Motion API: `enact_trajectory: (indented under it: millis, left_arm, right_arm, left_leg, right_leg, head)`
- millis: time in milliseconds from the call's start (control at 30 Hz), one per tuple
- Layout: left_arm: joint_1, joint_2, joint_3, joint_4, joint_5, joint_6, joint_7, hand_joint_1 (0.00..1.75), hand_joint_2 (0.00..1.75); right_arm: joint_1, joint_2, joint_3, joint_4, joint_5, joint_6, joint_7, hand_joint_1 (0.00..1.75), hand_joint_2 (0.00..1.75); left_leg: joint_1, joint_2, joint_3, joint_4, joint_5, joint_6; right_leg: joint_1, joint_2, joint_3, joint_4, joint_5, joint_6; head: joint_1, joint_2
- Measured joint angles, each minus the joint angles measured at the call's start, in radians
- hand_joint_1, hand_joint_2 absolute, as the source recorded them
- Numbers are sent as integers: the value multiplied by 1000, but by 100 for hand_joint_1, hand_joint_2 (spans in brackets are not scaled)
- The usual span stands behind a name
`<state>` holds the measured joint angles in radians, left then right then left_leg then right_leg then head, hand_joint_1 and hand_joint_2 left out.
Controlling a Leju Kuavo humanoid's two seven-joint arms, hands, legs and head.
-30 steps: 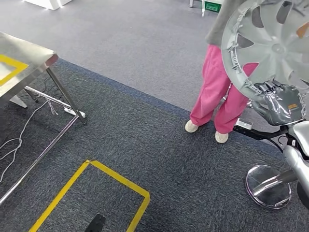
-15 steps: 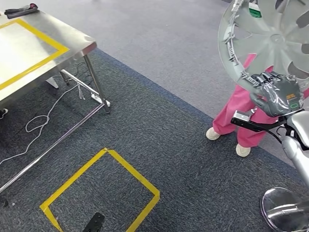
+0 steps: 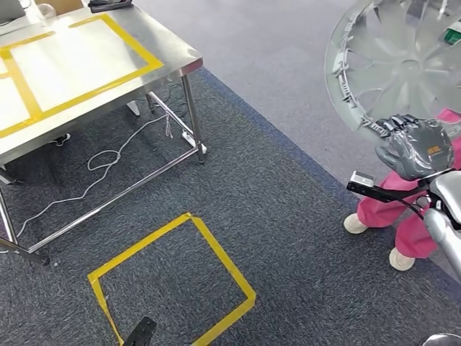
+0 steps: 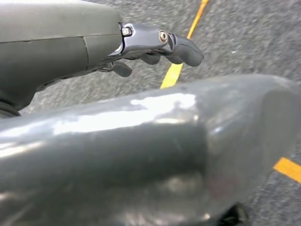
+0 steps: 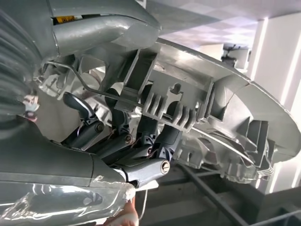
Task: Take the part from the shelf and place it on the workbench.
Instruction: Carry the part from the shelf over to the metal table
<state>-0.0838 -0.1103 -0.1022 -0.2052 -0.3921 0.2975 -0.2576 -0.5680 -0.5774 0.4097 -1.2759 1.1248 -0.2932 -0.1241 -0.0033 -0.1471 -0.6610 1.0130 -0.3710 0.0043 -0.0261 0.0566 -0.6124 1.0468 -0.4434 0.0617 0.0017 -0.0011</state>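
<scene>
Grey carpet has slid across the head view as the camera was turned, so the steel worktop (image 3: 109, 68) is now seen nearer, while the wheel cover (image 3: 400, 61) is held high by its rim in the right robot hand (image 3: 415, 148), with placing judged still ahead.

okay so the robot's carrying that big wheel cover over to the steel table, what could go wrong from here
1. The right hand grips the wheel cover only at its lower rim, so the large disc could tip or slip while walking.
2. A person in pink trousers stands close beside the held cover; a swing of the arm might strike them.
3. A loose white cable lies on the carpet under the workbench, which could catch a foot if the robot steps in close.
</scene>
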Motion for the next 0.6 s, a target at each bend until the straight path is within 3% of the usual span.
enact_trajectory:
  millis: [67, 133, 200, 233, 300, 367, 433, 500, 533, 600]
  left_arm:
    - [4, 2, 0, 0, -3, -2, 0, 0, 0]
    - [2, 2, -1, 0, -7, -5, 0, 0, 0]
    - [1, 1, -2, 0, -11, -7, 0, 0, 0]
    - [2, 1, -3, 0, -13, -8, 0, 0, 0]
    - [3, 0, -3, 0, -16, -11, 0, 0, 0]
    - [0, 1, -4, 0, -19, -14, -1, 0, 0]
    - [-5, 1, -4, 0, -22, -16, -1, 0, 0]
    - [-7, 1, -4, 0, -23, -18, -1, 0, 0]
    - [-6, 1, -4, 0, -23, -18, 0, 0, 0]
    - [-7, 2, -4, 0, -23, -19, 0, 0, 0]
  right_arm:
    - [8, -14, 0, -8, -1, 9, 7, 175, 175]
    - [24, -37, -5, -20, -3, 13, 15, 175, 175]
    - [43, -55, -11, -33, -4, 14, 22, 175, 175]
    - [53, -60, -13, -40, -4, 15, 26, 175, 175]
    - [74, -67, -18, -57, -2, 15, 35, 175, 175]
    - [92, -71, -22, -73, 3, 15, 42, 175, 175]
    - [107, -74, -24, -86, 8, 15, 48, 175, 175]
    - [119, -75, -25, -98, 11, 14, 53, 175, 175]
    - [126, -76, -27, -103, 12, 14, 56, 175, 175]
    - [141, -81, -33, -111, 12, 13, 59, 175, 175]
  left_leg:
    - [-5, 42, -19, 35, -26, -9]
    - [-8, 108, -72, 144, -84, -17]
    - [-5, 133, -129, 261, -124, -19]
    - [-4, 137, -138, 279, -119, -18]
    - [-7, 147, -101, 205, -65, -10]
    - [-19, 191, -32, 73, -14, 7]
    - [-31, 220, 0, 6, -7, 20]
    - [-30, 199, 1, -3, -9, 26]
    - [-26, 186, 4, -6, -7, 29]
    - [-17, 159, 11, -13, -4, 36]
  right_leg:
    - [0, -24, 3, -2, 1, -14]
    - [3, -51, 5, -4, -1, -25]
    - [7, -78, 7, -4, -5, -30]
    - [9, -90, 9, -4, -7, -31]
    - [12, -114, 17, -4, -12, -32]
    - [18, -135, 24, -4, -19, -28]
    - [24, -157, 29, -5, -26, -20]
    - [25, -178, 34, -8, -31, -10]
    - [23, -168, 34, -4, -37, -5]
    - [17, -113, 6, 59, -73, 4]
  head:
    - [-6, 0]
    - [-13, 0]
    - [-13, 0]
    - [-14, 0]
    - [-13, 0]
    - [-13, 0]
    - [-13, 0]
    - [-12, 0]
    - [-12, 0]
    - [-9, 0]
